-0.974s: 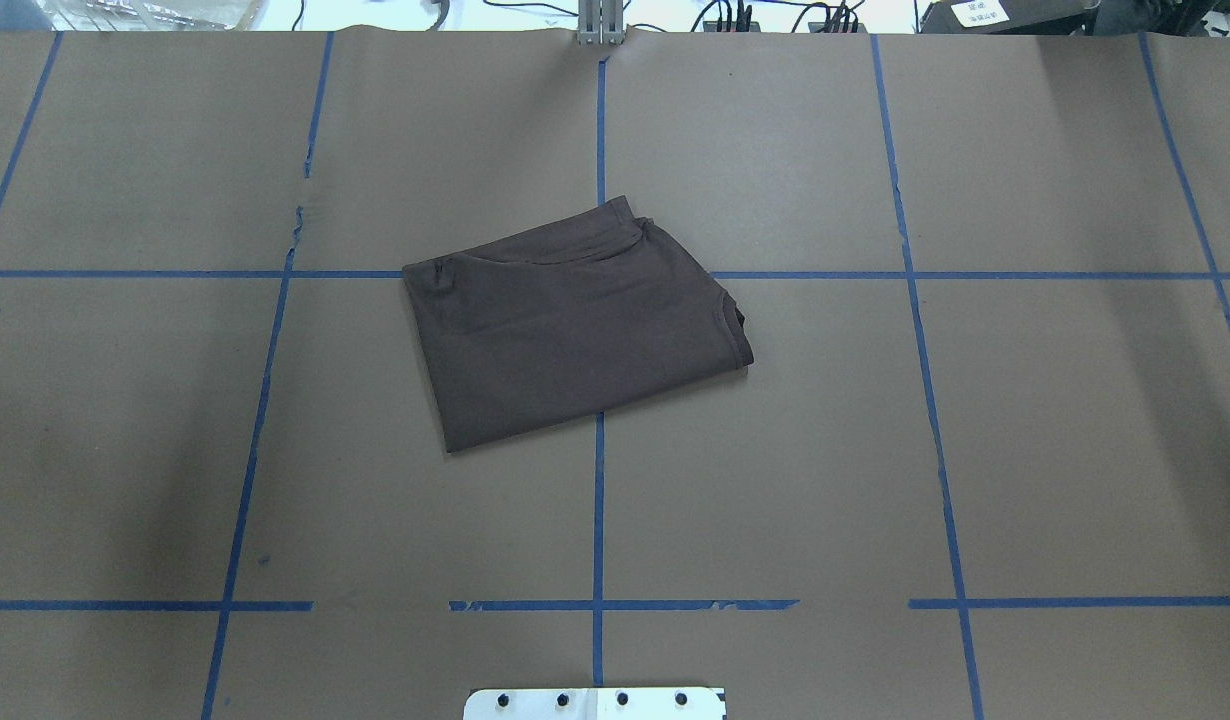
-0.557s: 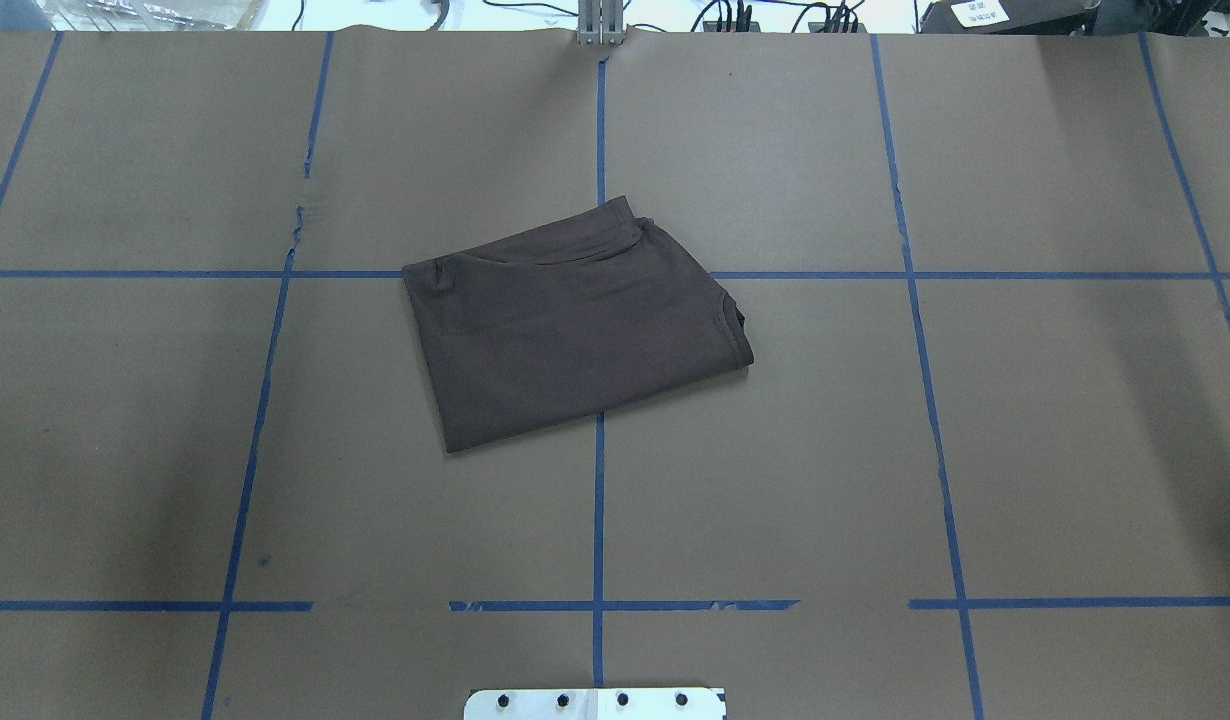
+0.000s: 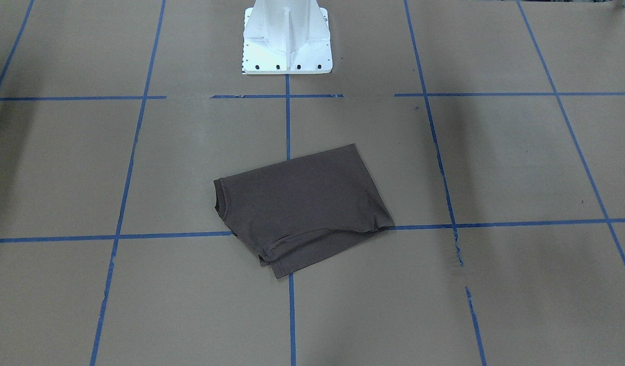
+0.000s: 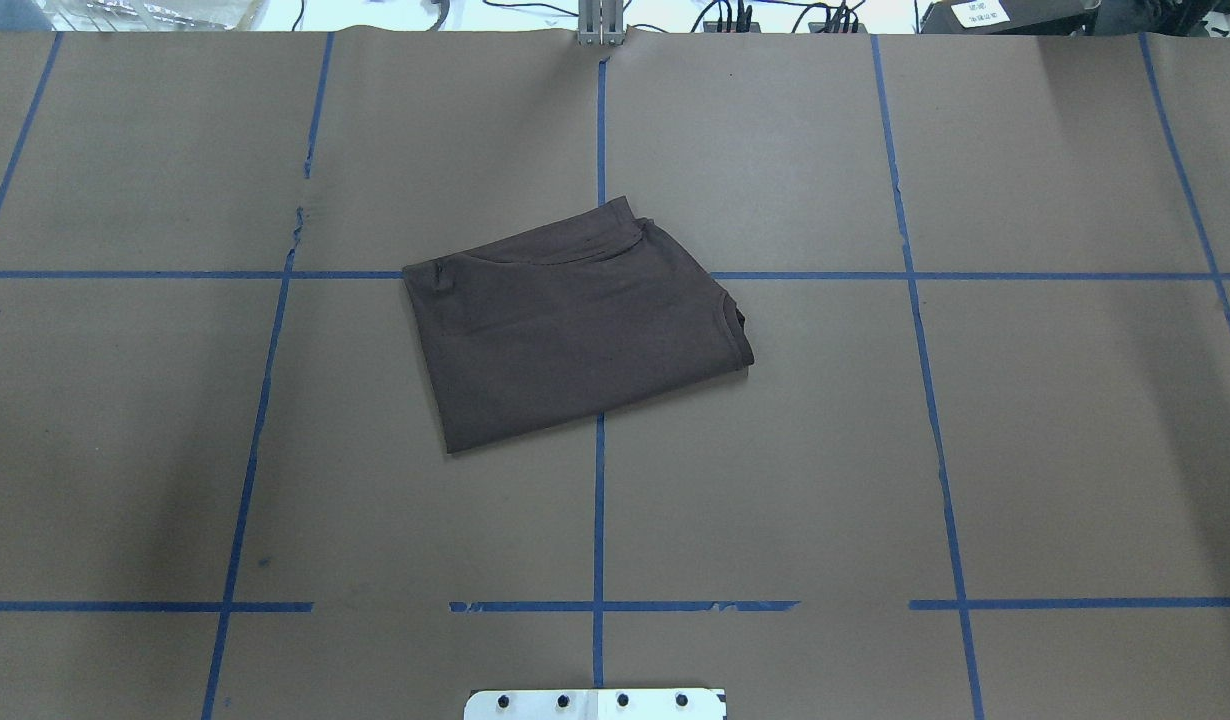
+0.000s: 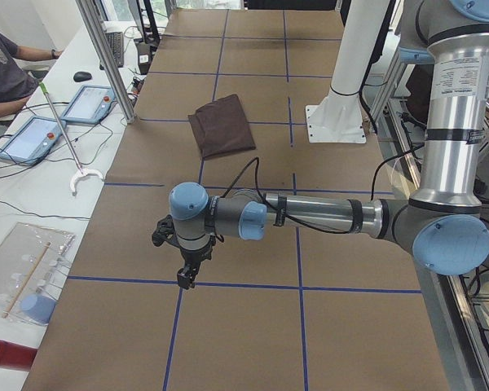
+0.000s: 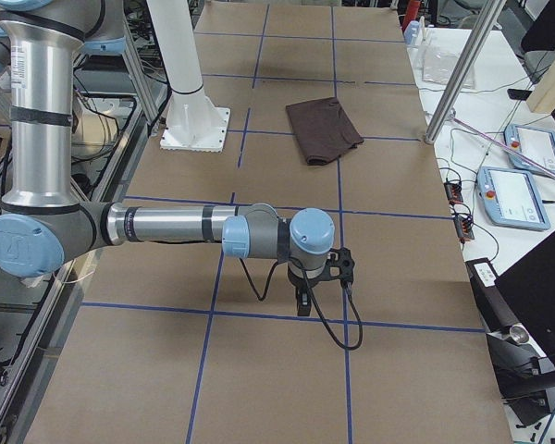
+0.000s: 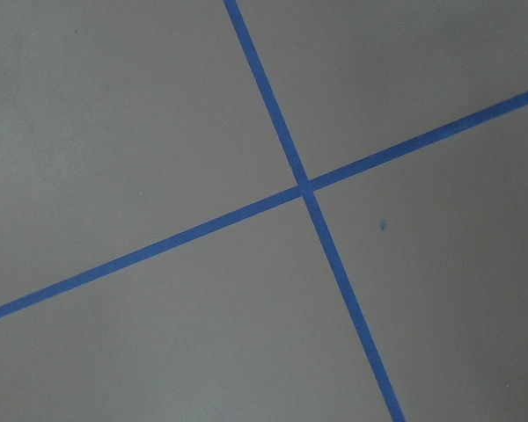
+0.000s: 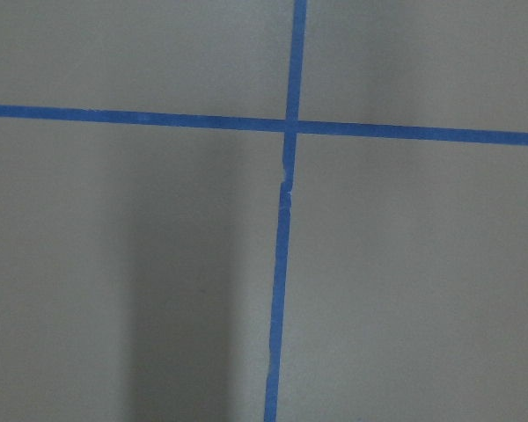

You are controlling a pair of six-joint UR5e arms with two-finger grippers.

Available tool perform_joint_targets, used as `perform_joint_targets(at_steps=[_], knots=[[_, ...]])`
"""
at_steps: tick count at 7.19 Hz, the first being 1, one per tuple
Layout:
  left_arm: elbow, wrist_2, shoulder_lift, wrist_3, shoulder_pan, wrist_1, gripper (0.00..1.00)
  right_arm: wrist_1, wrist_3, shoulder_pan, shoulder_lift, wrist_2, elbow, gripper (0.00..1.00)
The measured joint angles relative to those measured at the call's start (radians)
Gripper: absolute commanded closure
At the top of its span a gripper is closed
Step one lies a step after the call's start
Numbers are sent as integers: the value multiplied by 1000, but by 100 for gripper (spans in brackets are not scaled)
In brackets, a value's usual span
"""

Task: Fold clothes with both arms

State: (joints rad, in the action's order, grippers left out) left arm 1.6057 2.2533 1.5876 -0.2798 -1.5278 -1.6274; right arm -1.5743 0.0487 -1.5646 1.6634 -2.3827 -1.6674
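The dark grey-brown T-shirt lies folded into a compact rectangle near the table's middle, collar edge to the right in the overhead view. It also shows in the front-facing view and both side views. My left gripper hangs over bare brown paper at the left end, far from the shirt. My right gripper hangs over bare paper at the right end, also far from it. Both show only in side views, so I cannot tell whether they are open or shut. The wrist views show only paper and blue tape.
The white pedestal base stands at the robot's side of the table. Blue tape lines grid the brown paper. A metal post, tablets and a seated operator are along the far edge.
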Motion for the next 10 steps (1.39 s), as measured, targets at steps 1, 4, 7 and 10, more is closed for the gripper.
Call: perform_joint_targets(at_steps=[1, 4, 7, 10], knots=[[0, 0, 1, 18, 0, -1, 0, 39, -6, 0, -2, 0, 33, 0], [20, 0, 0, 239, 0, -5, 0, 67, -59, 0, -10, -2, 50, 0], [26, -1, 0, 317, 1, -1, 0, 68, -65, 0, -13, -4, 48, 0], [27, -1, 1, 321, 1, 1, 0, 68, -66, 0, -17, -11, 46, 0]])
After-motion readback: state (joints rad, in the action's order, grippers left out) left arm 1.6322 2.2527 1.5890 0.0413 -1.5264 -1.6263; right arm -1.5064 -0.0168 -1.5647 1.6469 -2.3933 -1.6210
